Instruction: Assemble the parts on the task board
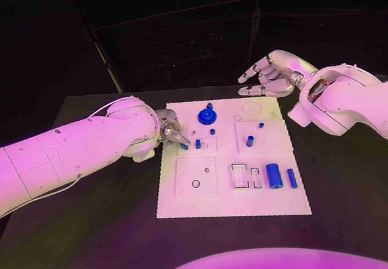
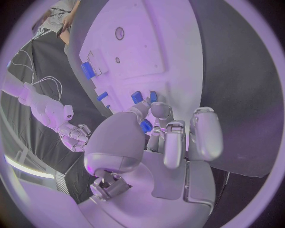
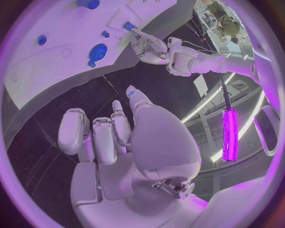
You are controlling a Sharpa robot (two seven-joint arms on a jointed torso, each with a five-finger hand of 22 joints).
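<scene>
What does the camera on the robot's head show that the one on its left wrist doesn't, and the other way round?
The head view alone takes in the whole task board from above, with the large blue cylinder and the blue knob standing on it. The left wrist view alone looks from behind the left hand, where a small blue part sits at the fingertips. Both show the white board with small blue parts on it, the left hand at the board's edge, and the right hand, which holds nothing.
</scene>
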